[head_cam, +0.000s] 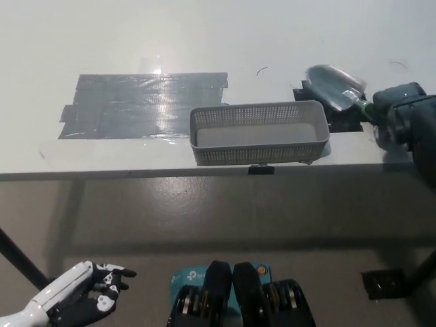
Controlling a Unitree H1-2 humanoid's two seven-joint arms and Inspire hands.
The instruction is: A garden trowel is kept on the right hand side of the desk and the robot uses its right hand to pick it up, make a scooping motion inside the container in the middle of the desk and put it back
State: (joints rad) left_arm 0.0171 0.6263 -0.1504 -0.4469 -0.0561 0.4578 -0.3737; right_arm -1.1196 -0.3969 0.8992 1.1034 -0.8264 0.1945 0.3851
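I am gripping the trowel (332,85) in my right robot hand (400,117) — left robot hand (83,300) hanging open

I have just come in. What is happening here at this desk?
The robot's black right hand is closed on the handle of the garden trowel at the right side of the desk. The trowel's blade looks blurred. It is near the far right corner of the grey basket in the middle, not inside it. The white left hand rests open, low at the left, below the desk.
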